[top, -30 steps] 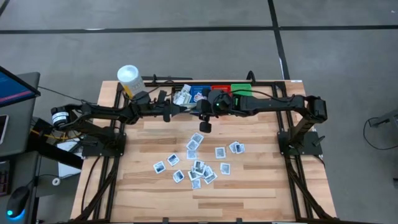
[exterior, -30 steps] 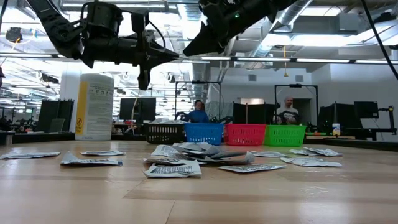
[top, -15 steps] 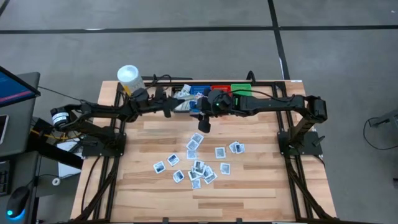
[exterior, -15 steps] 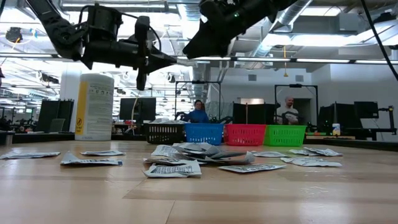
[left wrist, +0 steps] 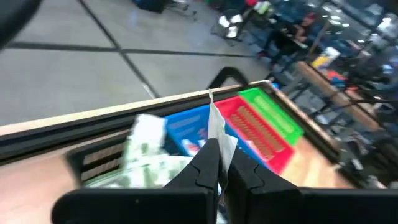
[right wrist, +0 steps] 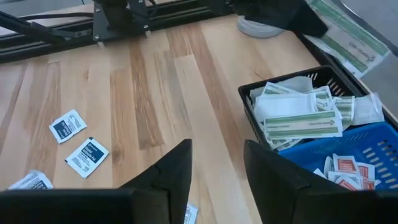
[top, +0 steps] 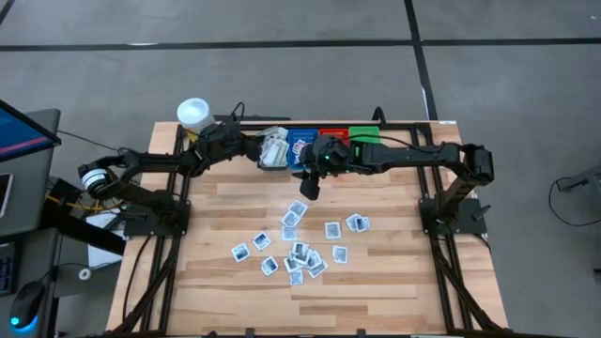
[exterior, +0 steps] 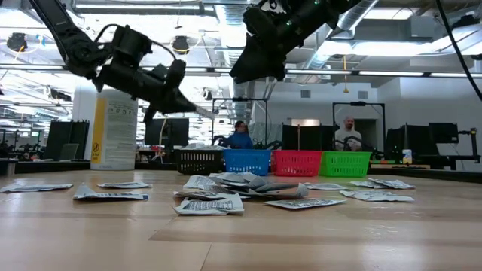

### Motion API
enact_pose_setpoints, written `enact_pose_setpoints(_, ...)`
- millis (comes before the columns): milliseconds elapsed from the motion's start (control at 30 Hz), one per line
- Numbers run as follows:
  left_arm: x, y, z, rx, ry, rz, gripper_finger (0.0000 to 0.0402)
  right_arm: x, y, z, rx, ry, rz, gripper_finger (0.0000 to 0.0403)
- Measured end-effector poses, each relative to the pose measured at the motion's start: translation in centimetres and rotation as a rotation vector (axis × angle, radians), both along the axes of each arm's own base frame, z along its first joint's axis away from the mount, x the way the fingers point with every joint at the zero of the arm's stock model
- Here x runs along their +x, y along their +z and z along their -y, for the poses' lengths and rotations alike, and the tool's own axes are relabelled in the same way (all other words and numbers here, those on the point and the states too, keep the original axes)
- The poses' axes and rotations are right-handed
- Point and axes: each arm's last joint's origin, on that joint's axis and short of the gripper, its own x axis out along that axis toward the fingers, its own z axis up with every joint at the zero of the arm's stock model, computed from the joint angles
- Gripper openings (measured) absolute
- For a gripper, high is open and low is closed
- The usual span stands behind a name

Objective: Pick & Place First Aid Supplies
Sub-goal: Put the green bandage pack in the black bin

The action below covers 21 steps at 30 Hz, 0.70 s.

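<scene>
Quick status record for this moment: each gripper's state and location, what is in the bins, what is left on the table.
left gripper: shut on a white packet, above the bin row
right gripper: open, empty, over the wood beside the black bin
black bin contents: green-striped white packets
blue bin contents: red-marked packets
red bin, green bin: contents cannot tell
loose packets: scattered mid-table
white tub: far left corner

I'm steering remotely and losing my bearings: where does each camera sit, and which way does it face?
High: overhead, straight down on the table; both arms show.
Low: table height, looking across scattered packets toward the bins; arms enter from above.
Left wrist: behind the left gripper, shut on a white packet, above the bins.
Right wrist: behind the open right gripper, looking down at the tabletop.
Shared: both wrist views show the blue bin and the black bin.
</scene>
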Motion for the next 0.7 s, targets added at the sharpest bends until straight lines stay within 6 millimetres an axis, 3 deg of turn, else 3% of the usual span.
enact_pose_setpoints(367,0.3,-4.0,-1.3,-0.147,-0.033,-0.088,0.0008,0.0,0.0,0.2,0.027,-0.027,0.007,0.0125)
enact_pose_setpoints(700,0.7,-3.3,-1.2,-0.106,-0.04,-0.024,0.0042,0.0,0.0,0.2,0.049,-0.043,0.008,0.0122)
